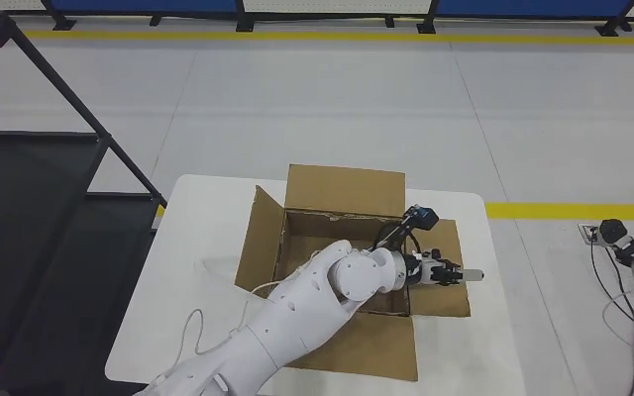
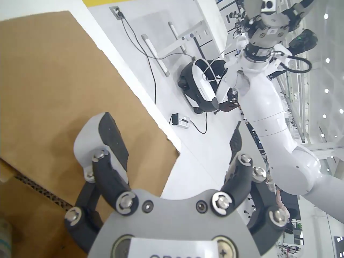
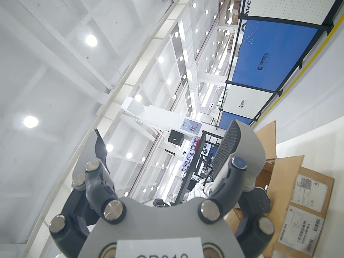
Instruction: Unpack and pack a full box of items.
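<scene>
An open cardboard box [image 1: 327,213] stands on the white table [image 1: 198,287] with its flaps folded outward. My left arm lies across the box and hides most of the inside. My left gripper [image 1: 466,274] hovers over the right-hand flap [image 2: 53,81], open with nothing between its fingers [image 2: 113,135]. A sliver of a pale item with a teal band [image 2: 5,237] peeks from the box. My right gripper [image 3: 165,143] is raised high off the table, open and empty, pointing at the ceiling. It also appears in the left wrist view as the right gripper [image 2: 279,1]. The box [image 3: 293,186] sits below it.
A black metal frame [image 1: 59,188] stands left of the table. On the floor to the right lie a power socket with cables [image 1: 606,238] and a black-and-white wheeled machine. Bare table shows left of the box and along its right edge [image 1: 495,327].
</scene>
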You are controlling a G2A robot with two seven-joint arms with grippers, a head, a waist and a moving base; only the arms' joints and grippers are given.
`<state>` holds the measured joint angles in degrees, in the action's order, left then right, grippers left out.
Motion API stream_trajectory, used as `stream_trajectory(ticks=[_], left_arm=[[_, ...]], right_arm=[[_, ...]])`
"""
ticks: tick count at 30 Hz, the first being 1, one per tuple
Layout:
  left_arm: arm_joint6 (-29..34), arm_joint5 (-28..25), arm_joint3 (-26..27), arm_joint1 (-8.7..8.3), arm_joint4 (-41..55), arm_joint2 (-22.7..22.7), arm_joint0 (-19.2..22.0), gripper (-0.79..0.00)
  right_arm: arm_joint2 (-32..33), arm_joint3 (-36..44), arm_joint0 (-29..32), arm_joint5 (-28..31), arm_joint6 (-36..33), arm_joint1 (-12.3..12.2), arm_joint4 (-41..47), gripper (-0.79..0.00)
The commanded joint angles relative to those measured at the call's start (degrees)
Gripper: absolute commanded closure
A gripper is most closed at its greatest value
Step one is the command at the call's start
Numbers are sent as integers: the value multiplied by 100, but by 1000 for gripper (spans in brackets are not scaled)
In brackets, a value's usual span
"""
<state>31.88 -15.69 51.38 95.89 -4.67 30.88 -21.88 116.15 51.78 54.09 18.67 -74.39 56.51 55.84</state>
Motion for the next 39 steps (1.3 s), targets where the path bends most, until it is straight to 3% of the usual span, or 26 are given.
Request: stream_trajectory(ticks=[1, 4, 8, 14, 20, 30, 36, 39], left_arm=[[-17, -71, 259, -83, -61, 217, -37, -785], [-35, -97, 779, -256, -265, 583, -210, -785], [-52, 27, 1918, -576, -818, 1242, -715, -785], [-96, 427, 4263, -1071, -2069, 2503, -2146, -785], [-85, 505, 6006, -1356, -2304, 3737, -3604, -785], [-84, 500, 6070, -1367, -2304, 3793, -3676, -785], [-547, 595, 6129, -1367, -2258, 3857, -3829, -785], [-922, 682, 6238, -1379, -2142, 4101, -3952, -785]], right_arm=[[-22, -12, -70, -37, 64, -4, 59, -785], [-55, 7, -149, -65, 94, -15, 87, -785], [-136, 137, -197, -67, -1, -32, 27, -785], [-420, 635, -126, 142, 82, -17, -308, -785], [-494, 723, -114, 133, 252, -7, -384, -785], [-494, 723, -114, 133, 252, -7, -384, -785], [-807, 1679, -34, 492, 156, 4, -830, -785], [-1027, 2079, -68, 752, 102, -13, -1424, -785]])
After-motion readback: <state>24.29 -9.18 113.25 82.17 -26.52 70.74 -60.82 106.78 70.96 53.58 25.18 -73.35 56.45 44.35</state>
